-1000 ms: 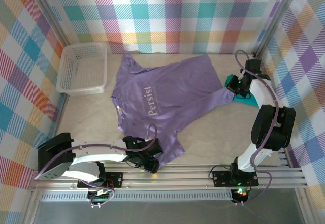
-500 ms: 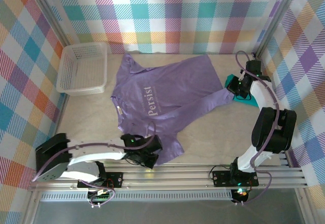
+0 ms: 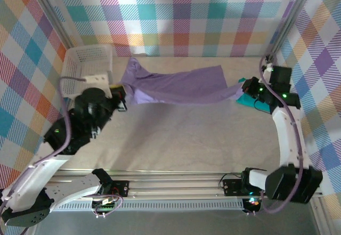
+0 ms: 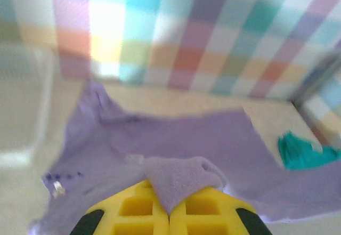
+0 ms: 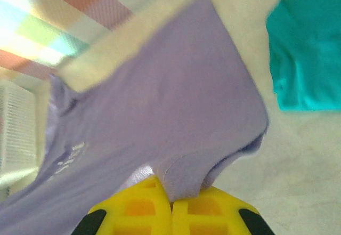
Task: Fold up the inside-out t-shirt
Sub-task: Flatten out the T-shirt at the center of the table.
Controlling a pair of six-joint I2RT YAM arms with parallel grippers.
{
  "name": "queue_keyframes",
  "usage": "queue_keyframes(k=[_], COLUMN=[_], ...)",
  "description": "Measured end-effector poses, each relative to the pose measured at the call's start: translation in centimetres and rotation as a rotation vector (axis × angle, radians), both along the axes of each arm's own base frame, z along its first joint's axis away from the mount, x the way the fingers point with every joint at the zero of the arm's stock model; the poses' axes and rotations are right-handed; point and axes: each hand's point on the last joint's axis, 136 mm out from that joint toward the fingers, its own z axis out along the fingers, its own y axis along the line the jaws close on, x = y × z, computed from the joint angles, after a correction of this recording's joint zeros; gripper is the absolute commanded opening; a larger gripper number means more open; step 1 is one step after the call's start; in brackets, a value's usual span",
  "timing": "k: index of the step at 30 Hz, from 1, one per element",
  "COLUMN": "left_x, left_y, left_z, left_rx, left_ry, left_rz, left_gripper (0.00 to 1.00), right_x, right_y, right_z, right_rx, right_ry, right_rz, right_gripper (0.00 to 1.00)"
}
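Note:
The lavender t-shirt (image 3: 178, 86) hangs stretched as a long band across the back of the table, held up between both arms. My left gripper (image 3: 123, 94) is shut on its left end, beside the basket. In the left wrist view, a fold of lavender cloth (image 4: 181, 179) is pinched between the yellow fingers (image 4: 133, 211). My right gripper (image 3: 244, 88) is shut on the shirt's right end. Lavender cloth (image 5: 186, 176) is clamped between that gripper's yellow fingers (image 5: 138, 205) in the right wrist view.
A white basket (image 3: 88, 70) stands at the back left, just behind my left arm. A teal-green t-shirt (image 3: 254, 100) lies folded at the back right under my right wrist, and its teal cloth (image 5: 306, 54) shows in the right wrist view. Checked walls enclose the table.
My left arm has swung from the near edge up to the back left, carrying the shirt's near sleeve. The shirt went from lying flat to being stretched as a raised band.

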Motion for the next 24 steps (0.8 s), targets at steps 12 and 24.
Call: queue_keyframes(k=[12,24], left_x=[-9.2,2.3], left_y=[10.1,6.1], left_z=[21.1,18.3], left_rx=[-0.163,0.166], left_ry=[-0.456,-0.295], left_rz=[0.060,0.246], left_gripper=[0.00,0.00], right_x=[-14.3,-11.4], right_y=[1.5,1.5], right_z=[29.0,28.8], right_rx=[-0.129,-0.143], right_ry=[-0.737,-0.674], right_rz=[-0.019,0.016], right_gripper=[0.00,0.00])
